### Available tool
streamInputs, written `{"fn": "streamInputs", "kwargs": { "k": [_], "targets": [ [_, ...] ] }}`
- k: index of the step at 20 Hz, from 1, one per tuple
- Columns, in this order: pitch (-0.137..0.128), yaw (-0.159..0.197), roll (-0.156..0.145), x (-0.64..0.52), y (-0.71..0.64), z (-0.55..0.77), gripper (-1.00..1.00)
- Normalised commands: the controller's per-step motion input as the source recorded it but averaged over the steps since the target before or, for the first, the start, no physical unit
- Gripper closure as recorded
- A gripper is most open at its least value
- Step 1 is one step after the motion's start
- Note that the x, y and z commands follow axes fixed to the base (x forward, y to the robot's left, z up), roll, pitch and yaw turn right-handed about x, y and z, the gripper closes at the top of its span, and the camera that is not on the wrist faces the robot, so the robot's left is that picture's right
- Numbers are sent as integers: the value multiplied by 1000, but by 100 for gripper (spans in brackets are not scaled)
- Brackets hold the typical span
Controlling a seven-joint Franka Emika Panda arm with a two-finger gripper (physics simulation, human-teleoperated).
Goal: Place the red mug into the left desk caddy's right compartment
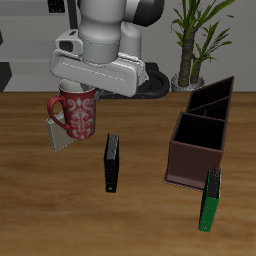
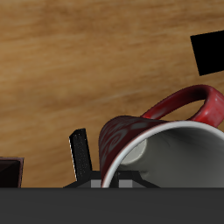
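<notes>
One finger of the end effector shows outside the mug wall in the wrist view; the other shows too, inside the rim, so the pinch on the wall looks likely but I cannot tell for sure. From the exterior view the mug sits at or just above the table, under the arm, with its handle pointing away from the caddy. The caddy stands well apart from the mug, with a small black book between them, nearer the table's front edge. The right compartment, its square low-walled end, faces the front, and a green book leans just beside that end.

A rim pinch is a thin hold: the heavy mug could swing or slip out if carried quickly. Carried too low, it could clip the black book or the caddy wall. The compartment is only a little wider than the mug, so the handle could catch a wall or divider on the way down, leaving the mug tilted. Straying toward the green book could knock it over.
</notes>
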Motion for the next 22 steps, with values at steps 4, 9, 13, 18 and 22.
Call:
{"fn": "streamInputs", "kwargs": {
  "k": [4, 9, 13, 18, 22],
  "targets": [
    [-22, 60, 3, -488, 356, 311, 100],
    [-20, -1, -21, -372, 258, 108, 100],
    [3, 54, 100, -445, 615, -25, 100],
    [-7, 60, 59, -331, 549, -50, 100],
    [33, 10, 38, -99, 390, -63, 100]
  ]
}}
